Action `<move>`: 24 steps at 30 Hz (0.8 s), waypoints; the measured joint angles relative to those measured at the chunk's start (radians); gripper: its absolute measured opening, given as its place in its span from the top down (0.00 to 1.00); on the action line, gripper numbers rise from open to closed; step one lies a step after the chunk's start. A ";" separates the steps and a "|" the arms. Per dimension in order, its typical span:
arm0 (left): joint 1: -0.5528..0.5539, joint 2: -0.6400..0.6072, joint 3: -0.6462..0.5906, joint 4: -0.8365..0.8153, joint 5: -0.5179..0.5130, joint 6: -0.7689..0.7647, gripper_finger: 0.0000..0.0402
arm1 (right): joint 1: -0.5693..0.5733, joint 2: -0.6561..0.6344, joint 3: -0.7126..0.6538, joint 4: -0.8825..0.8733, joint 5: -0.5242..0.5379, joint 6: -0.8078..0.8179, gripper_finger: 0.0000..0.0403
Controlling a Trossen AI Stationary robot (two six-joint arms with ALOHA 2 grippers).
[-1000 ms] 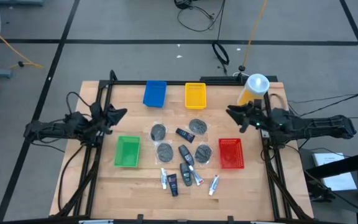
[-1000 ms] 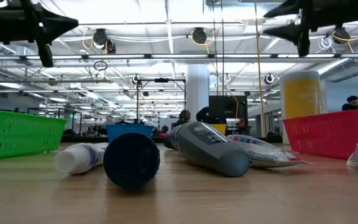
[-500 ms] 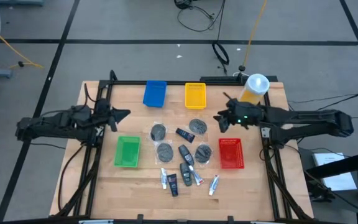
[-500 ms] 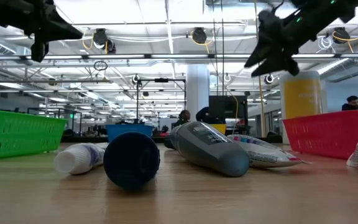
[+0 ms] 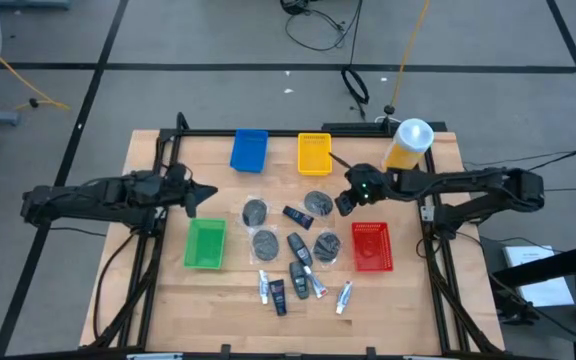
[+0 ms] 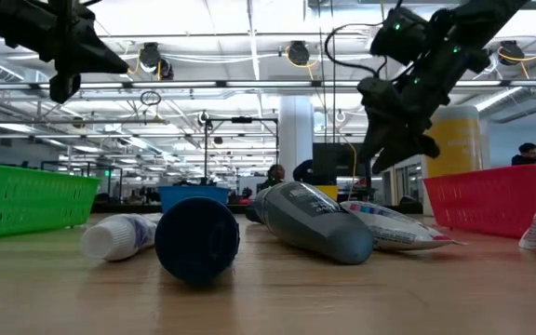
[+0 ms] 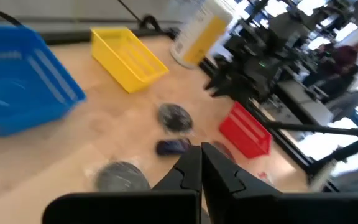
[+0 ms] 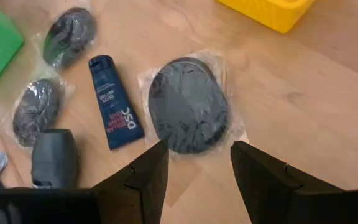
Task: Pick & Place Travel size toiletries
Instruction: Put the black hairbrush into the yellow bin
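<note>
Grey disc [image 5: 317,202], wrapped: our open right gripper [image 5: 342,203] has swung in at its 3 o'clock; pick imminent. Left gripper [image 5: 211,193] shut, idle.

overhead, table-level, 2 wrist views — all share the table [image 5: 168,300].

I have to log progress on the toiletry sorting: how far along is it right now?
Nothing looks done: the green tray and red tray show nothing inside, and the toiletries all lie on the table. In hand: the right gripper, open and empty, hovers over a wrapped grey disc by the yellow tray. The left gripper waits shut. Every item is left.
</note>
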State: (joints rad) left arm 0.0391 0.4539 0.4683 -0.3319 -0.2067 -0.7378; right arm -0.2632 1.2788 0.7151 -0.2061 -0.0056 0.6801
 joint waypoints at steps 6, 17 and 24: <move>0.000 0.102 0.000 0.110 0.068 -0.013 1.00 | -0.073 0.092 0.001 0.075 -0.046 -0.044 0.58; 0.003 0.193 -0.001 0.180 0.076 -0.008 1.00 | -0.117 0.232 0.001 0.217 -0.128 -0.202 0.55; 0.003 0.194 -0.001 0.180 0.076 -0.009 1.00 | -0.115 0.311 0.000 0.251 -0.097 -0.258 0.47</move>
State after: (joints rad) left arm 0.0418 0.6481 0.4675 -0.1516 -0.1303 -0.7471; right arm -0.3786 1.5895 0.7153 0.0445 -0.1030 0.4216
